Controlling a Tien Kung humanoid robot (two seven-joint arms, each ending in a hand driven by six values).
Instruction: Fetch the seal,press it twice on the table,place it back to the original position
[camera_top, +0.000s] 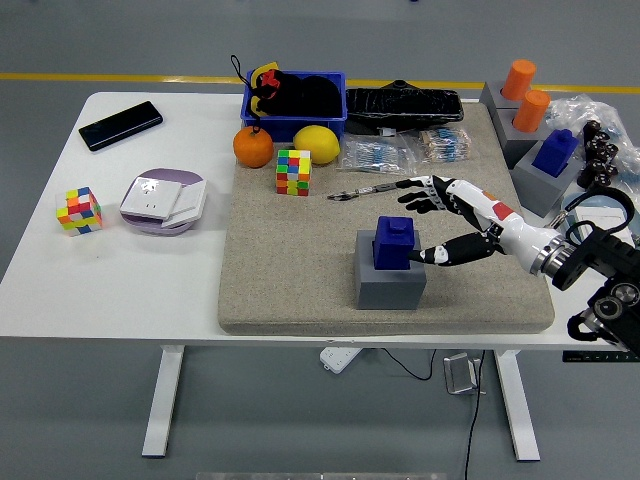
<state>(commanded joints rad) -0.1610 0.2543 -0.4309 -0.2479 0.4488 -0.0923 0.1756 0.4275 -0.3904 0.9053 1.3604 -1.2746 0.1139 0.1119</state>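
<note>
- Grey floor with a yellow line at 12 o'clock surrounds a white table (60, 290) on white legs; a power strip (338, 358) and cables lie beneath it.
- Beige felt mat (290, 280) covers the table's middle and 3 o'clock portion.
- Right arm enters from 3 o'clock; the right hand (447, 222) sits over the mat with fingers spread, gripping nothing. The thumb tip reaches toward the seal's 3 o'clock side; contact cannot be confirmed.
- Left arm: not observed.
- Blue bin (340, 112) at the mat's 12 o'clock edge holds black items; a black bag (402, 103) lies at its 3 o'clock side.
- Grey block (388, 287) stands on the mat toward 5 o'clock of centre, with the blue seal (393, 243) upright on top.
- Further grey blocks at 2 o'clock carry two orange cylinders (524, 95) and a second blue stamp (555, 152).
- Clear packets (410, 150) lie on the mat below the bag; a thin metal tool (365, 191) lies just beside the fingertips.
- White and purple device (163, 201) sits at 9 o'clock, with a black phone (120, 125) at 10 o'clock.
- Orange (253, 147) and lemon (316, 145) rest at the bin's 6 o'clock side.
- One colour cube (293, 172) stands on the mat below the lemon; another cube (79, 210) stands at the far 9 o'clock edge.
</note>
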